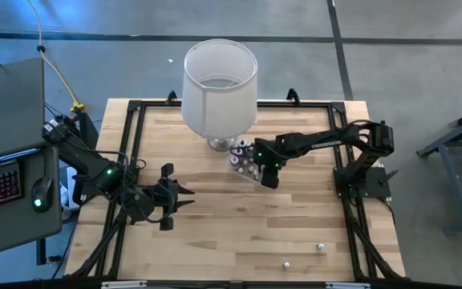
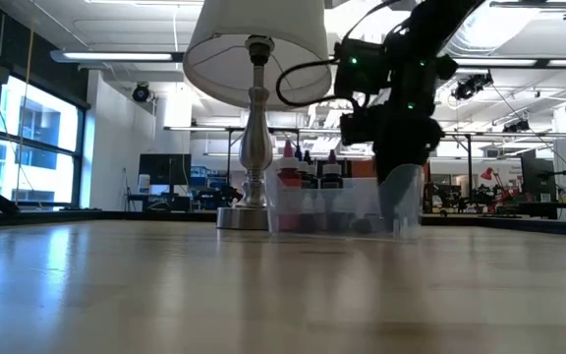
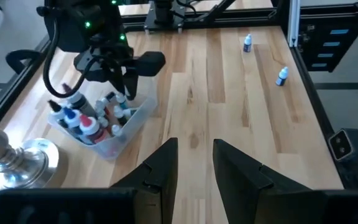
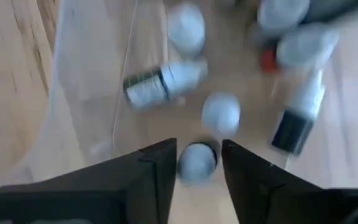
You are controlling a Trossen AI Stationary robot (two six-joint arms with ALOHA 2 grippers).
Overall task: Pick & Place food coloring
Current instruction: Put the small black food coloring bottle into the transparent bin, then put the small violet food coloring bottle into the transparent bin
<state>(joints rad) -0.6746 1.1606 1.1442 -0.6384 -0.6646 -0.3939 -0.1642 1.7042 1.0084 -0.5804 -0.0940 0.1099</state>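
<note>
R gripper (image 4: pixel 196 163) hung over the clear tub (image 1: pixel 257 179), jaws narrowly apart w/ 1 white-capped bottle (image 4: pixel 197 163) upright between them; L gripper (image 1: pixel 184 198) half-open, far off.

Pale wood, clear plastic, bright metal, dark matt arms

The table (image 1: pixel 239 233) is pale, smooth planked wood with a faint sheen, edged by a black matt metal frame (image 1: pixel 351 233). At upper centre of the high view the lampshade (image 1: pixel 220 88) looks like matt white cloth or paper; its base (image 3: pixel 27 163) is polished, glossy metal. The tub (image 3: pixel 126 127) is thin, clear, shiny plastic. The food coloring (image 4: pixel 166 81) bottles are smooth plastic with matt white caps. Both the left gripper (image 3: pixel 194 163) and the right gripper (image 4: pixel 196 163) show dark, matt, hard plastic fingers.
</note>
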